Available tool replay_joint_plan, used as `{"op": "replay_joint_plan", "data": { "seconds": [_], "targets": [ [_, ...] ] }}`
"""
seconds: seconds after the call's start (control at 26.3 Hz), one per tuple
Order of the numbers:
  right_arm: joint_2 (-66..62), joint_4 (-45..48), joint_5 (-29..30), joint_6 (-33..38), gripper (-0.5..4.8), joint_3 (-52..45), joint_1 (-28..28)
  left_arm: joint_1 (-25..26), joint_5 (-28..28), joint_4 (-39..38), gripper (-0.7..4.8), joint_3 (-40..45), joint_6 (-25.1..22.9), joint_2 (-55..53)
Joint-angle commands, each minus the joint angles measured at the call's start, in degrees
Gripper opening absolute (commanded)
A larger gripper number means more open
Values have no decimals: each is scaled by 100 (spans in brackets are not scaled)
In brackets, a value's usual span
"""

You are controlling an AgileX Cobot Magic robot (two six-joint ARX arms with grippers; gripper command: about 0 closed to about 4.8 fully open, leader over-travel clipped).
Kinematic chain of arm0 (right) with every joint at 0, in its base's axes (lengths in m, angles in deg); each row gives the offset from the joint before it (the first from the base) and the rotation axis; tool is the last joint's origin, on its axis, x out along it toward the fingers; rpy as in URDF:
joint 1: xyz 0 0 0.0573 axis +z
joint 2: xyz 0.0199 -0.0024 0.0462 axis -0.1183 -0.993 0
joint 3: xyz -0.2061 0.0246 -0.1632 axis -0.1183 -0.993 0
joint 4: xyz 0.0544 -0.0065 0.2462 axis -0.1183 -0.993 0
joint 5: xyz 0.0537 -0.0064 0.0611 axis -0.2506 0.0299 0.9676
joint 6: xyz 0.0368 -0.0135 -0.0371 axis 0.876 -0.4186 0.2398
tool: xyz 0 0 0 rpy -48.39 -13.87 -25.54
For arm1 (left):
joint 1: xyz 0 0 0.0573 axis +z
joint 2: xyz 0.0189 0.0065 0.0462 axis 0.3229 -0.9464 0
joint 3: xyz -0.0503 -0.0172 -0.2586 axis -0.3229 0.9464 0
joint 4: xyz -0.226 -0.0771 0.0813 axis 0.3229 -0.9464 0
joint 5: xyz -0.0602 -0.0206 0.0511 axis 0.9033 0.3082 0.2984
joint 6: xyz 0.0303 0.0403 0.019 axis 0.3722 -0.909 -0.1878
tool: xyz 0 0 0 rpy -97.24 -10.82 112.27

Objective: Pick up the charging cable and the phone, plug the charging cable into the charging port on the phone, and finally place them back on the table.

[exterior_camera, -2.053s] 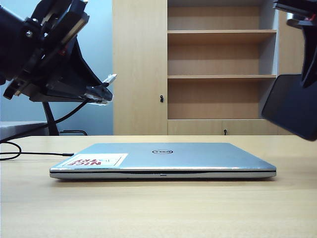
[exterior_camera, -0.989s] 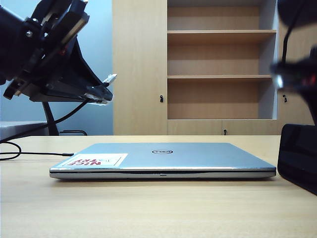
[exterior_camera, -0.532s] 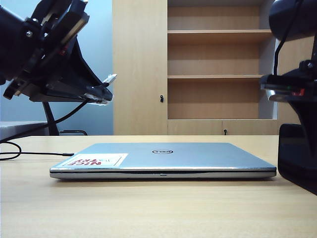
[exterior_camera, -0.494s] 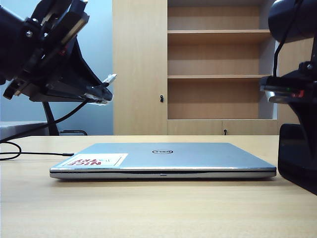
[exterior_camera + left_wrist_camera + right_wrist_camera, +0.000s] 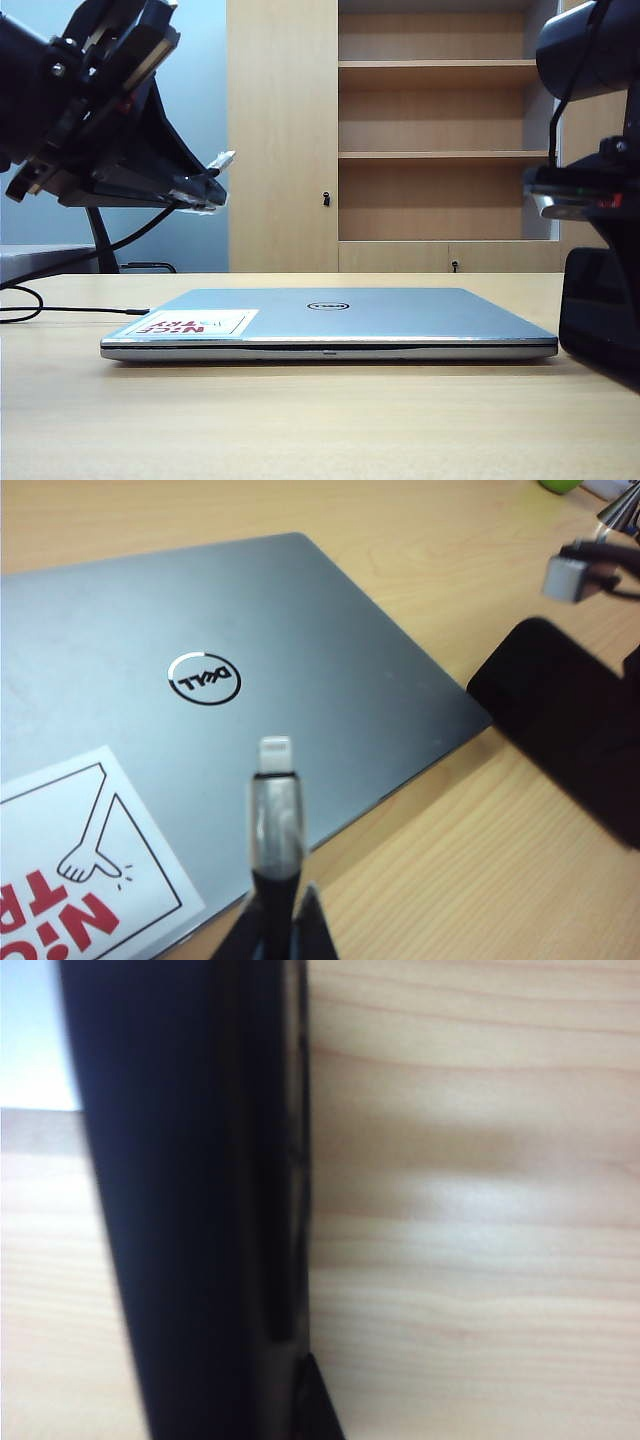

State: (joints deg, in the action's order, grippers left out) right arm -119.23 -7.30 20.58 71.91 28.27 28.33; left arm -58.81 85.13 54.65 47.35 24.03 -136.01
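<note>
The charging cable (image 5: 272, 820) is held by the left gripper (image 5: 205, 190), which is closed on the cord just behind the plug; the silver-white tip points up and out, above the left part of the closed laptop (image 5: 330, 322). The rest of the cord hangs down and lies on the desk (image 5: 300, 420) at the left side.

The phone (image 5: 600, 315) stands on its edge at the right side of the desk, near the corner of the laptop, tilted and not flat. The right gripper (image 5: 300, 1400) is around it in the right wrist view, where the dark body of the phone fills the space between the fingers; whether the jaws press it firmly I cannot tell, because the view is too close and blurred.

What could go wrong, in my judgement: if the hold on the phone is loose, it may slide or fall flat when lifted. The plug is also held by the soft cord, so it may bend away when pushed against the port. The two are well apart now, so alignment is not yet tested.
</note>
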Motion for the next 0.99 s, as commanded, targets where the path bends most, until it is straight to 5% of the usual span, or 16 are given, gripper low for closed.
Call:
{"op": "replay_joint_plan", "data": {
  "seconds": [0.04,0.15,0.34,0.57,0.99],
  "targets": [
    [70,-282,13,15,-6,363,4,2,17,-42,-7,-13,42,2],
    [236,-151,337,-157,-6,807,2,-44,17,-247,-7,-11,186,2],
    [470,1228,1718,-26,-6,848,-4,-560,20,-466,-7,37,358,-52],
    [461,2356,2393,177,-5,807,-4,-931,20,-439,-7,70,868,-308],
    [278,5668,3578,1733,-5,-358,-4,-1110,20,-149,-7,70,1773,-586]
  ]
}}
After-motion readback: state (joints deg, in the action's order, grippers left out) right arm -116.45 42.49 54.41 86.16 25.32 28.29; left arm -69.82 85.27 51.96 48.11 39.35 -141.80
